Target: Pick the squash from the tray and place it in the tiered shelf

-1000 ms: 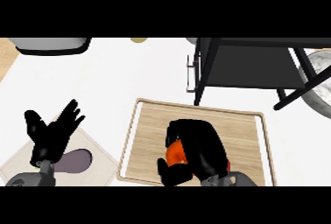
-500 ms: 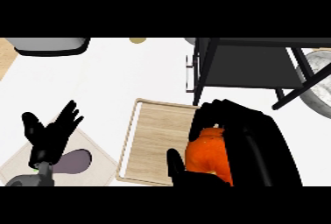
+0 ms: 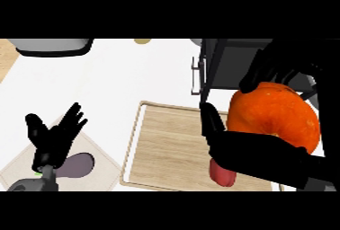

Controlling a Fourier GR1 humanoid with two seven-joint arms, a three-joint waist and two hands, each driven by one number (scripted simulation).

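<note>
Squash (image 3: 272,112), big and orange, shows at 3 o'clock, held in the right hand (image 3: 259,152), whose fingers (image 3: 266,72) curl over its top while the palm cups it from below. It hangs over the right edge of the wooden tray (image 3: 166,148), close to the dark tiered shelf (image 3: 225,58) at 1 o'clock. The left hand (image 3: 53,139) hovers at 8 o'clock over the beige mat, fingers straight and spread, holding nothing.
</note>
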